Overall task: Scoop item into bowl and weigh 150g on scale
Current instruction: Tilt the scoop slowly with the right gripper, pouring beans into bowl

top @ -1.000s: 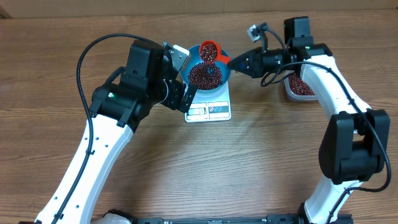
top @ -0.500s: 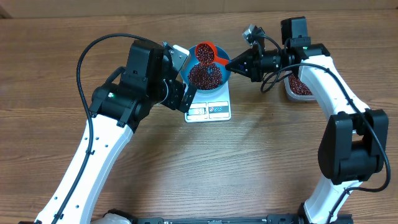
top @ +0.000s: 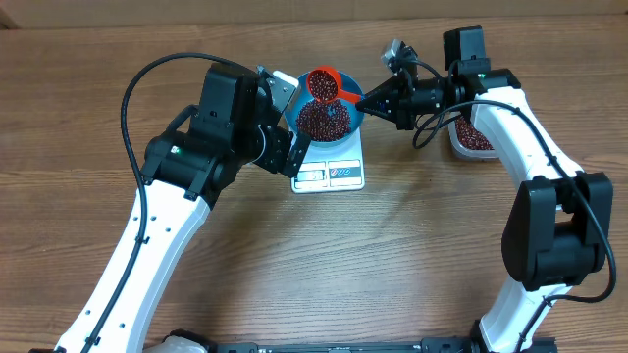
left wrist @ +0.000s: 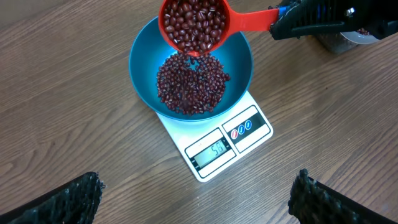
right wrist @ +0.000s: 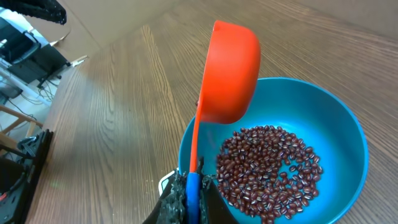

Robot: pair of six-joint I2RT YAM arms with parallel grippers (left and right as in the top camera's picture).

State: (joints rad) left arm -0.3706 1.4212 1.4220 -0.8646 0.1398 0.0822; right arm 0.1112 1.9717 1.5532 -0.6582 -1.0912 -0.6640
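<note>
Right jaws pinching scoop (right wrist: 233, 68), beans (left wrist: 189, 87) in bowl (left wrist: 239, 62) on scale (left wrist: 217, 152) — left jaws spread

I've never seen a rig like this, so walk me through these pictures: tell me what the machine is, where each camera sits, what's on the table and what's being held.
Two robot arms work at a wooden table. One picture looks down from above. The other two come from a camera on each wrist. On the table sits a white scale with a blue bowl on it, holding some beans. A tub with more beans stands by the right arm. The right gripper is shut on the handle of a red scoop, which is full of beans and held over the bowl. The left gripper is open, holds nothing, and hovers beside the scale.
</note>
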